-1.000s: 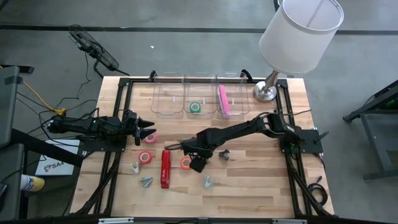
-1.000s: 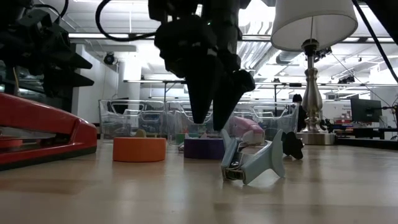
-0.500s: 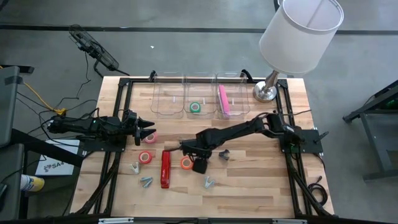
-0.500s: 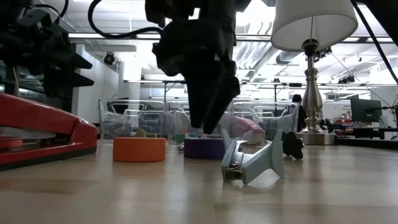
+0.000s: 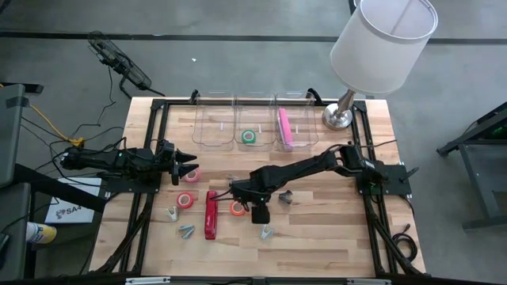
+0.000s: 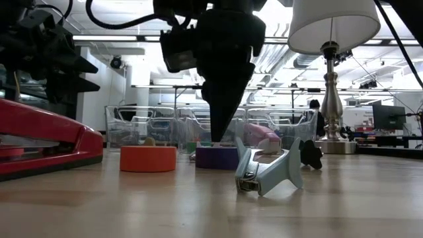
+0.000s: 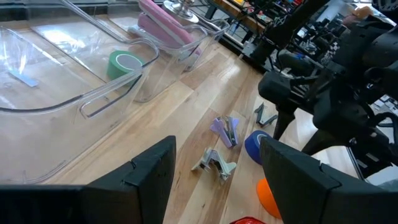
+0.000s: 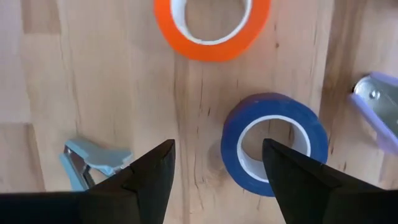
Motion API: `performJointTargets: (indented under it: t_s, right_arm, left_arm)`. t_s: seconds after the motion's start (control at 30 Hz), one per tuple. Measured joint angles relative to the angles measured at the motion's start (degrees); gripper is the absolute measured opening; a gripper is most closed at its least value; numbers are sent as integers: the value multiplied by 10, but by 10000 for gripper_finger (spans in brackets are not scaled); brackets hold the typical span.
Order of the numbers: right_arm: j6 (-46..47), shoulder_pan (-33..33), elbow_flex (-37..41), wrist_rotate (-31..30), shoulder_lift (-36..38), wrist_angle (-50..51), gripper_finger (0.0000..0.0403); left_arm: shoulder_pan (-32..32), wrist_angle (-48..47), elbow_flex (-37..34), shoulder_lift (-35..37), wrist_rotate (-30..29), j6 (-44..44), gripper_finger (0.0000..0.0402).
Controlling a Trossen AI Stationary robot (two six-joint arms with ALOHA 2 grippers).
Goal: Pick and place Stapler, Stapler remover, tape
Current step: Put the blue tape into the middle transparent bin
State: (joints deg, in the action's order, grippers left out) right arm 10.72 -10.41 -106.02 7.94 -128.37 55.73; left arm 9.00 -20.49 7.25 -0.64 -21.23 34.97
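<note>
My right gripper (image 8: 217, 152) is open and points down, hovering between the blue-purple tape roll (image 8: 275, 147) and a light blue staple remover (image 8: 93, 163), touching neither. An orange tape roll (image 8: 211, 28) lies flat just beyond. In the low view the right gripper (image 6: 221, 129) hangs above the blue-purple tape (image 6: 217, 157). The red stapler (image 5: 211, 214) lies flat left of the orange tape (image 5: 237, 207). My left gripper (image 5: 186, 165) waits open at the table's left, beside a pink tape roll (image 5: 192, 172). A green tape roll (image 5: 249, 136) sits in the middle bin.
Three clear bins (image 5: 215, 127) stand along the far edge; the right one holds a pink stapler (image 5: 285, 128). A lamp (image 5: 341, 115) stands at the far right corner. A red tape roll (image 5: 186, 200) and several staple removers (image 5: 265, 232) lie scattered near the front.
My right gripper has shifted slightly toward the table's near edge and turned about its own axis: in the low view its two fingertips stood side by side and now line up as one point. Nothing on the table has moved.
</note>
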Motion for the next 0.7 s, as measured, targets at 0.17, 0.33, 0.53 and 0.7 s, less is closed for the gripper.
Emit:
performJointTargets:
  t_s: [0.17, 0.33, 0.53, 0.7]
  right_arm:
    - [-49, -2, 0, 0, -3, -2, 231]
    - [-71, -3, 0, -16, -3, -3, 230]
    - [-84, -5, 0, -14, -15, -2, 220]
    - [-84, -6, 0, -44, -20, -8, 210]
  left_arm:
    - [0, 0, 0, 0, 0, 0, 230]
    - [0, 0, 0, 0, 0, 0, 230]
    - [0, 0, 0, 0, 0, 0, 230]
    - [0, 0, 0, 0, 0, 0, 230]
